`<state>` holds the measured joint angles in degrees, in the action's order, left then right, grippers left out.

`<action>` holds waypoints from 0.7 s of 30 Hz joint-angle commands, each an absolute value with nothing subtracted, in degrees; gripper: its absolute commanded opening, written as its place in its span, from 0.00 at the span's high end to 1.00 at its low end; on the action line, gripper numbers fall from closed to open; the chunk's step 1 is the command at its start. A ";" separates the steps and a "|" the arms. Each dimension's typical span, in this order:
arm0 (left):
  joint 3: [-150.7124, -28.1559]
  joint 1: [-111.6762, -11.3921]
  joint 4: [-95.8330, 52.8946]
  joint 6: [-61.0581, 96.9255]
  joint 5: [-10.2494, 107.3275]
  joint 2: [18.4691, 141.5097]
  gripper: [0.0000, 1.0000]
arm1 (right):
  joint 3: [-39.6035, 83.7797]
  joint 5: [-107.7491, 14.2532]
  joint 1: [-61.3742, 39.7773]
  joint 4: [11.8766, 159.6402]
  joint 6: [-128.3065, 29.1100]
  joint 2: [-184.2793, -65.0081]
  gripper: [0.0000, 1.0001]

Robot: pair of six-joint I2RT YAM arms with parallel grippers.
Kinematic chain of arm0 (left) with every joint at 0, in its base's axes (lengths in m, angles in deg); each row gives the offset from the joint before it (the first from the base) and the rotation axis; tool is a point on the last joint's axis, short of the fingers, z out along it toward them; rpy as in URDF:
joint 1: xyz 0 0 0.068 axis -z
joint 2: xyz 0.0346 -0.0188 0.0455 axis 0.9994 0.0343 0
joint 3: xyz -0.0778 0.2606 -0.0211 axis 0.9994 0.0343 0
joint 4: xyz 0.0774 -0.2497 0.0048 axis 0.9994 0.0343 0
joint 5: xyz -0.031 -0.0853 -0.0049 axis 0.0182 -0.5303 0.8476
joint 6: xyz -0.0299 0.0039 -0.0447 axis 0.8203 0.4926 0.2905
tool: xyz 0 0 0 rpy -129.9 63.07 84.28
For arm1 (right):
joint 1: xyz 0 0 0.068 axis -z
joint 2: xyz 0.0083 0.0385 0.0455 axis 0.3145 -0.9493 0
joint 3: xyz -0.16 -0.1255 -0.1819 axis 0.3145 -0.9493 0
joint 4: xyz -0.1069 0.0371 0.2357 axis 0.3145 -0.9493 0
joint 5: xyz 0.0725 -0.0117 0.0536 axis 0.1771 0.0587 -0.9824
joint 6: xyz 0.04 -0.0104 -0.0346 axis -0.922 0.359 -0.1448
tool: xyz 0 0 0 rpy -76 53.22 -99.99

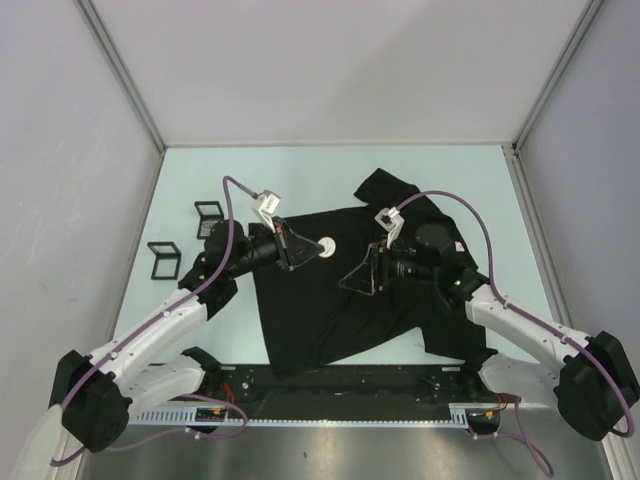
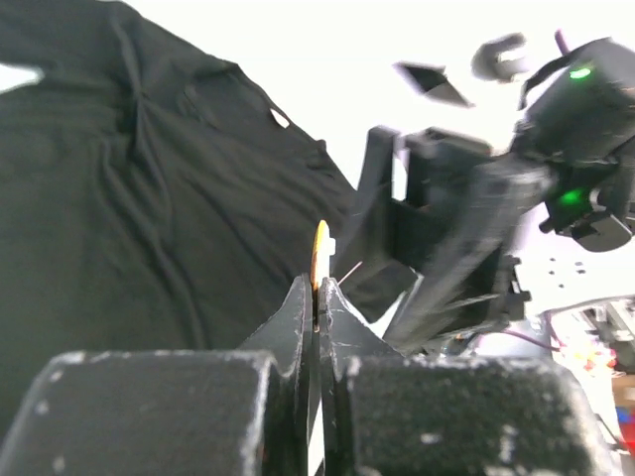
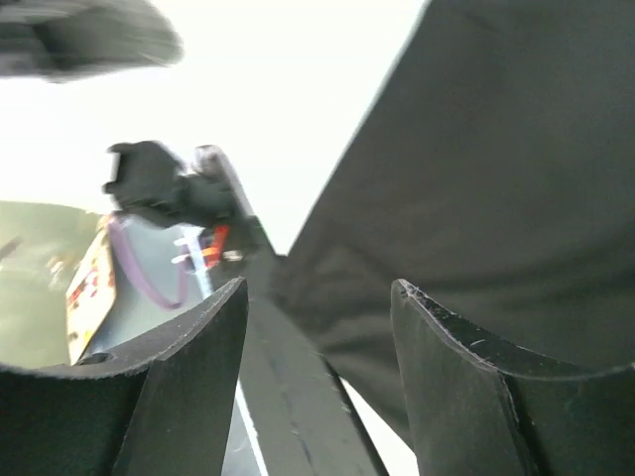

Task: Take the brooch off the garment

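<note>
The garment (image 1: pixel 350 290) is a black T-shirt spread flat on the table, with a tiny red-and-white tag (image 1: pixel 459 247) at its collar. The brooch (image 1: pixel 327 249) is a small round white disc over the shirt's chest. My left gripper (image 1: pixel 318 249) is shut on it. In the left wrist view the brooch (image 2: pixel 319 256) shows edge-on between the closed fingertips, high above the cloth (image 2: pixel 149 218). It is no longer pinned. My right gripper (image 1: pixel 352 278) is open and empty over the shirt's middle. In the right wrist view it (image 3: pixel 317 297) hovers above the cloth (image 3: pixel 496 178).
Two small black square frames (image 1: pixel 209 215) (image 1: pixel 164 258) lie on the table left of the shirt. Grey walls close in the table on the left, the right and at the back. A metal rail (image 1: pixel 340 400) runs along the near edge.
</note>
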<state>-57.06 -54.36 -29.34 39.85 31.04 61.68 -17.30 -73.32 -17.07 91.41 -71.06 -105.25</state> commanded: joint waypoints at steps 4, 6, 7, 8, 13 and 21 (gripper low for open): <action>-50.23 -57.27 -47.66 47.84 18.57 58.64 1.00 | -16.98 -76.90 -19.55 112.98 -78.20 -108.07 0.38; -49.87 -57.27 -48.28 47.93 17.95 58.46 1.00 | -17.25 -76.37 -19.64 115.09 -79.34 -108.34 0.39; -49.70 -57.36 -48.63 47.93 17.60 58.46 1.00 | -17.33 -76.20 -19.64 115.70 -79.52 -108.43 0.41; -49.52 -57.53 -49.16 48.27 16.73 58.63 1.00 | -17.68 -76.11 -19.64 116.67 -79.78 -108.34 0.43; -47.06 -57.71 -56.71 52.84 14.18 59.95 0.99 | -19.35 -76.37 -19.55 120.88 -81.19 -107.46 0.52; -46.01 -58.06 -60.85 55.57 12.33 61.19 1.00 | -21.55 -77.25 -19.64 124.50 -82.86 -106.50 0.60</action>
